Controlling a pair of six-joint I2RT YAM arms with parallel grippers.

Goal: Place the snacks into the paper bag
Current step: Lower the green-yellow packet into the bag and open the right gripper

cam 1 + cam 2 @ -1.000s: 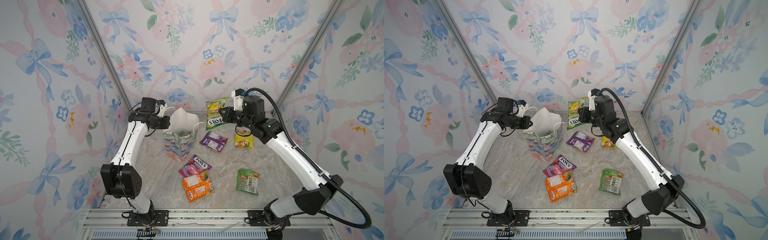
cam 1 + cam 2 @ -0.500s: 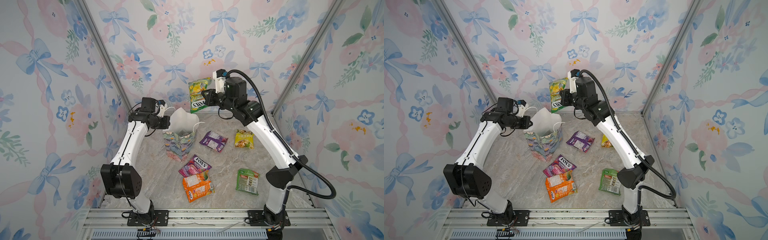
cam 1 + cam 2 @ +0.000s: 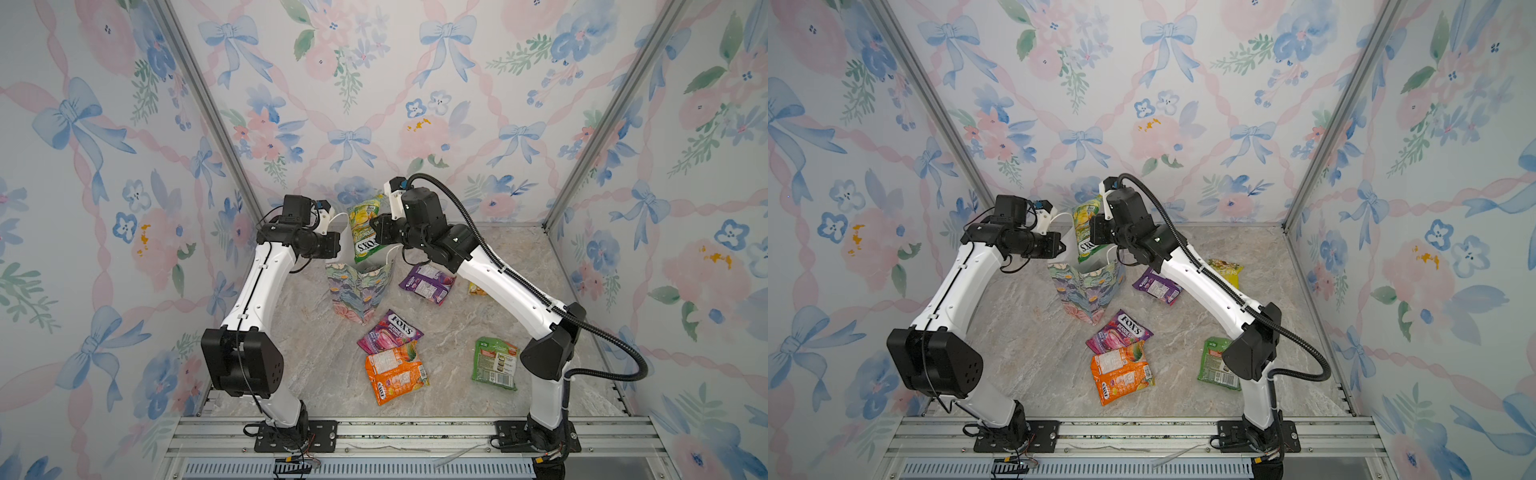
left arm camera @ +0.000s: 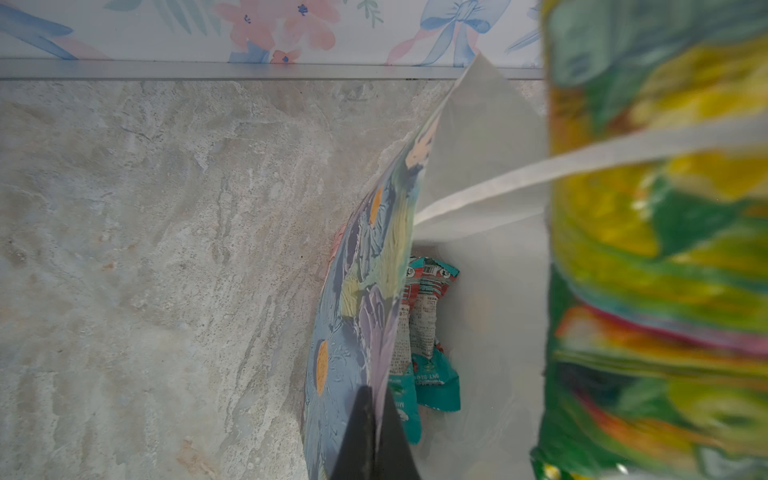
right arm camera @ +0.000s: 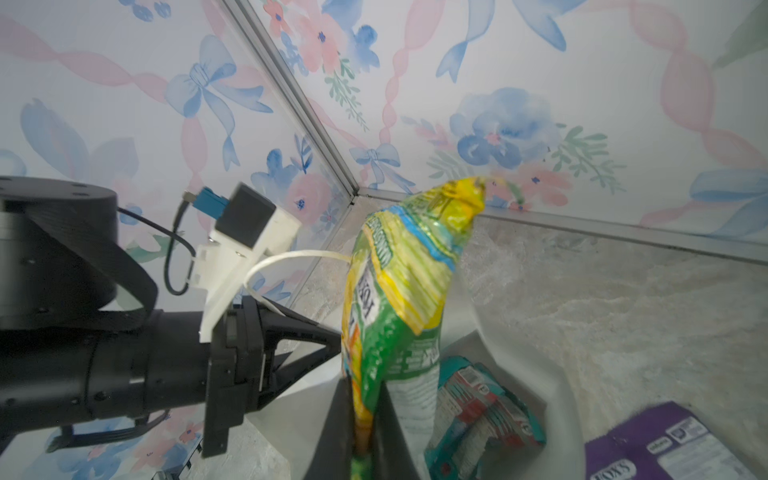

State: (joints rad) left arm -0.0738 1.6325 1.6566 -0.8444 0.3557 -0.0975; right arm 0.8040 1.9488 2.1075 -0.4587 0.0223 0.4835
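by the tabletop's [image 3: 316, 374] near edge lie an orange packet [image 3: 395, 374] and a green packet [image 3: 494, 363]. behind them the paper bag [image 3: 359, 291] stands upright, its rim pinched by the closed left gripper [image 3: 338, 246]. over its mouth the right gripper [image 3: 377, 236], pointing sideways, clamps a yellow-green fox's packet [image 3: 365, 232].

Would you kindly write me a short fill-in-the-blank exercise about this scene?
1. The ____ end effector grips the yellow-green packet over the open paper bag.
2. The packets already inside the bag are coloured ____.
3. The left end effector pinches the bag's wall, while ____ packets lie loose on the table.
Missing words: right; teal; five.
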